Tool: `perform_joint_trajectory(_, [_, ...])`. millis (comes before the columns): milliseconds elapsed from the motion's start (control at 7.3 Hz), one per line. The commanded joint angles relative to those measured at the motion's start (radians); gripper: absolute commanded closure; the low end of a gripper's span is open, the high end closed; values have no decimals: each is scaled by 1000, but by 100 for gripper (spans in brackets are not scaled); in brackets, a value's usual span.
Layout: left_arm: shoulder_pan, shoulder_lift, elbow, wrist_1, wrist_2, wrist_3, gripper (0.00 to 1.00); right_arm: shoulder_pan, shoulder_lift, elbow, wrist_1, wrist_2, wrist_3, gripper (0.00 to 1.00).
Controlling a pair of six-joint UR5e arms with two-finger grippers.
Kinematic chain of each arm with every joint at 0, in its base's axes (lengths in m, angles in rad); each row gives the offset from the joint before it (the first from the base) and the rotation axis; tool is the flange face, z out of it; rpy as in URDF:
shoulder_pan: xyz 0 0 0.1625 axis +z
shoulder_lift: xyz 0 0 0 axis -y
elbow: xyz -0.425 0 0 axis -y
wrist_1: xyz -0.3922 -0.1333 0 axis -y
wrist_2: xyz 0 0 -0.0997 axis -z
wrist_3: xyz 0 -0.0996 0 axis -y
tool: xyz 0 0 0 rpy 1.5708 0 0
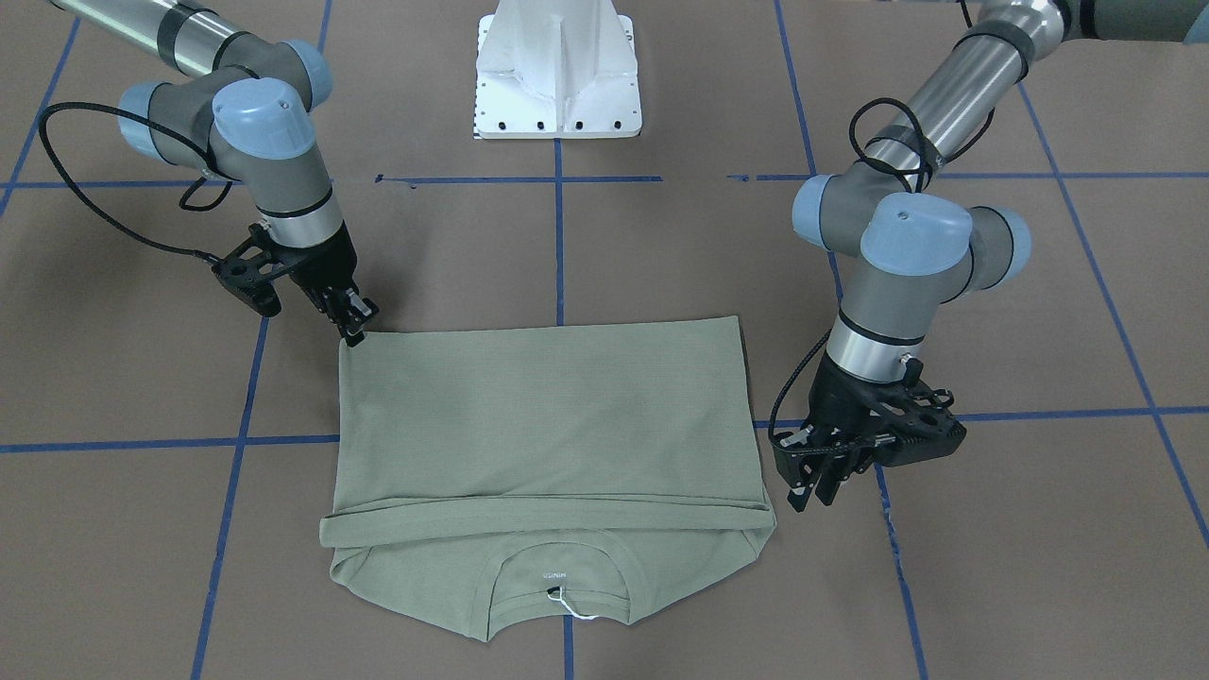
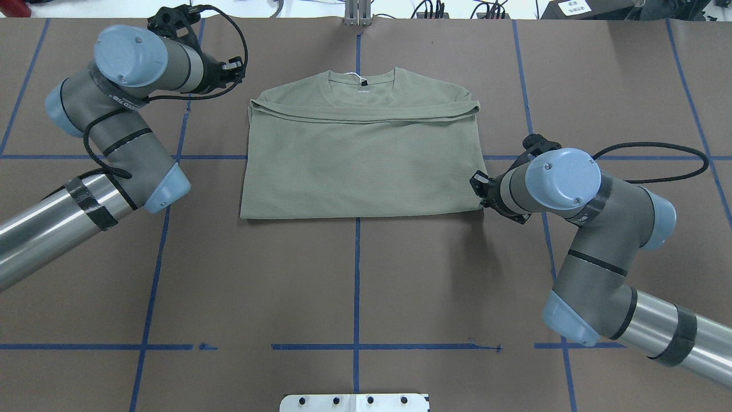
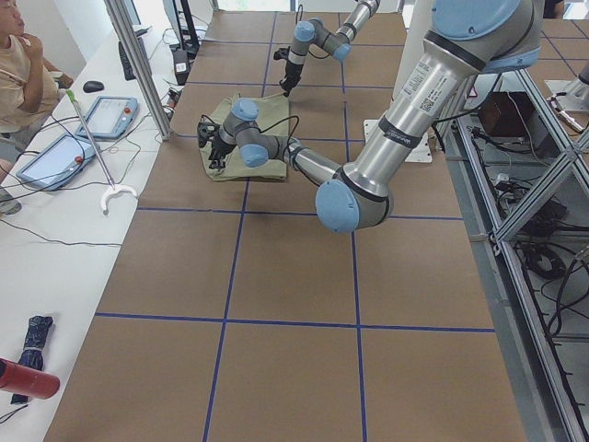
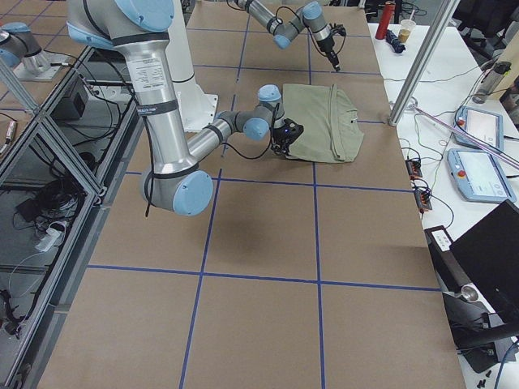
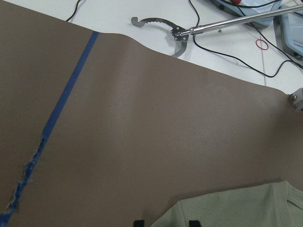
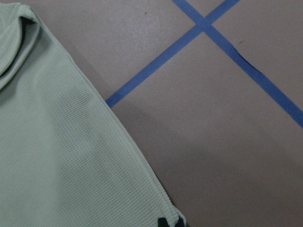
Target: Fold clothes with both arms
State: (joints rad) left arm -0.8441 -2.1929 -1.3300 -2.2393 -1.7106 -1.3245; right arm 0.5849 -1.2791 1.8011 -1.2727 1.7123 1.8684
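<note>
**Collar (image 1: 559, 567) nearest: one limp shirt (image 1: 543, 406), a claw at two corners**

Front view: the collar points away from the pedestal (image 1: 557, 71). The shirt lies flat on the table (image 1: 661, 246), doubled over, with a folded edge just short of the collar. The left gripper (image 1: 817, 493) hangs just beside that fold's end. The right gripper (image 1: 351, 321) meets the corner nearest the robot.

Overhead: one shirt, one left arm (image 2: 114, 143) and one right arm (image 2: 595, 229), with two grippers at diagonally opposite corners.

Side views: nothing clearer.

Left wrist: fingertips (image 5: 191, 222) partly open and released, with the shirt's edge between them.

Right wrist: the tips sit close together on the corner and look clenched on the cloth.

The knit is probably light, floppy and quick to sag. It is best pinched at the corners through every layer, with both ends lifted together.
</note>
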Motion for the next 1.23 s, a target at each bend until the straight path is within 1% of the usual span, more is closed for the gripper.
perform_joint_trajectory(0, [2,48,-99,1,-38,-8,57,-35,-131,186,-11,56,8,100])
perform_joint_trajectory(137, [3,102,-210,13,-169,-43,57,-99,-237,301,-11,84,8,100])
perform_joint_trajectory(274, [5,160,-322,18,-281,-129,54,-182,-309,386,-13,107,26,100])
perform_joint_trajectory(411, [16,188,-401,35,-352,-225,52,-289,-331,432,-13,128,88,100])
perform_joint_trajectory(548, [45,191,-440,40,-389,-328,52,-425,-332,457,-36,128,127,100])
perform_joint_trajectory(685, [66,227,-487,40,-389,-373,52,-515,-332,487,-97,128,138,100])
perform_joint_trajectory(822, [78,245,-533,41,-392,-395,50,-577,-332,506,-169,130,138,100])
perform_joint_trajectory(959, [80,246,-526,41,-395,-410,50,-615,-332,509,-222,127,141,38])
perform_joint_trajectory(1096, [124,246,-514,40,-391,-412,50,-602,-329,509,-255,125,173,0])
